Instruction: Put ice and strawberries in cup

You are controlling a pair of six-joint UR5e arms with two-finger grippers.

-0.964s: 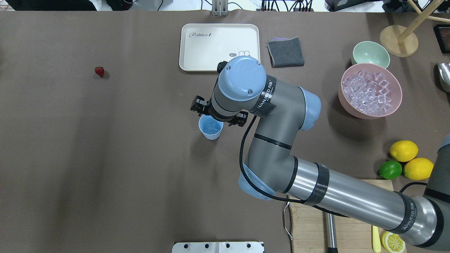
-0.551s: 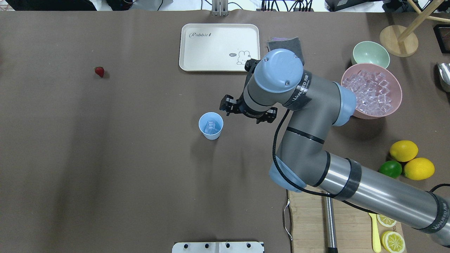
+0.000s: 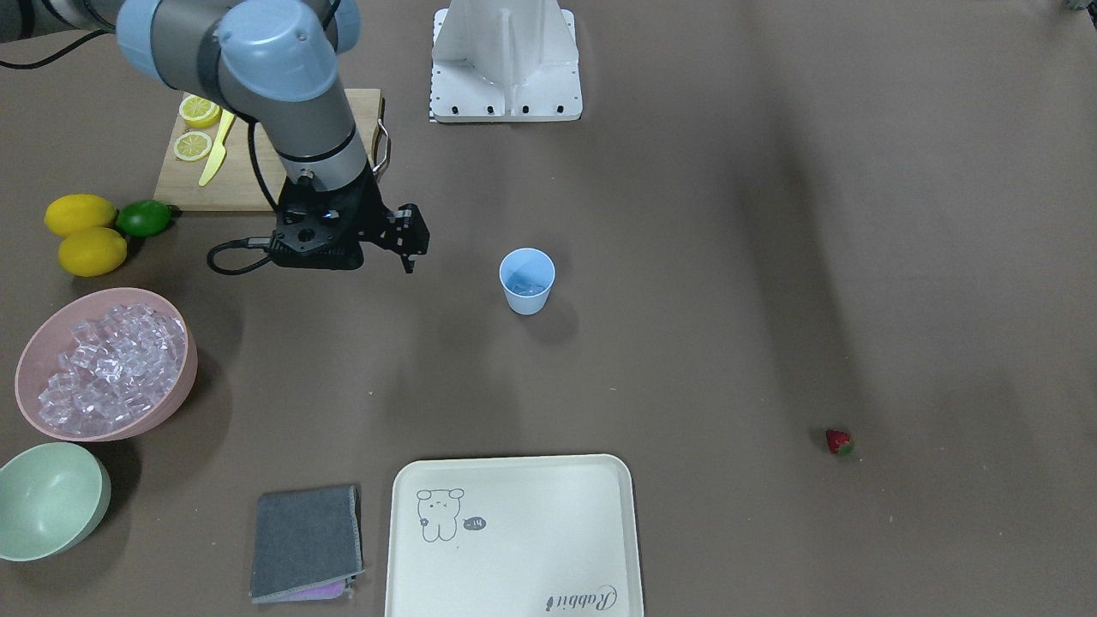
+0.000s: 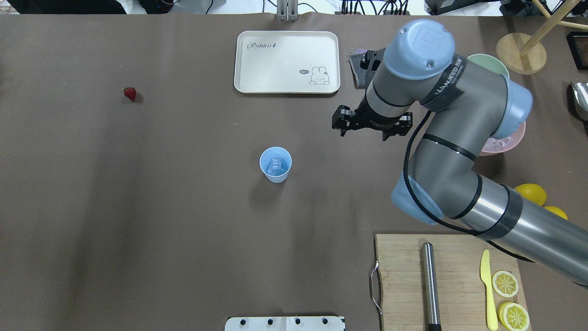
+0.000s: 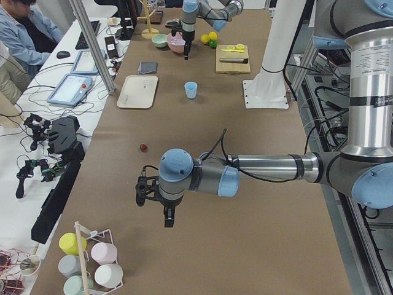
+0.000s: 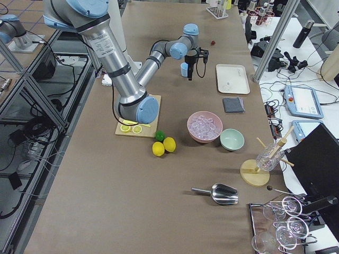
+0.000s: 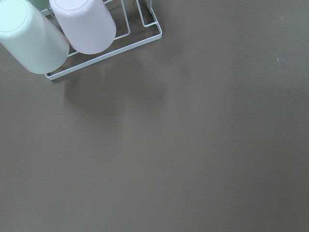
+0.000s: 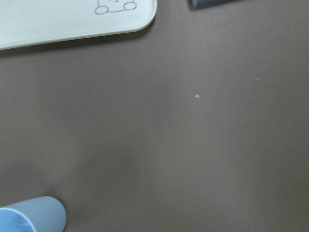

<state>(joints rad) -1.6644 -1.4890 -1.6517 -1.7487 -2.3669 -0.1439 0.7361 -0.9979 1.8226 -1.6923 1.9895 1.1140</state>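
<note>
Right hand [image 4: 367, 130] up off the surface [image 4: 161, 216], to the robot's right of the cup [image 4: 275, 164], fingers seemingly spread and empty. Likely bound for more ice [image 3: 107, 368], heaped in the pink bowl [image 3: 176, 398] farther right of the cup. Cup upright, alone mid-surface, a few cubes inside, reachable from either side. Strawberry [image 4: 130, 94] well apart from the cup on the robot's left, untouched. Left hand [image 5: 155, 209] farther left again; open or closed, cannot tell. Plain brown covering; tray [image 4: 257, 78] beyond the cup, desks [image 5: 37, 80] beyond that.
</note>
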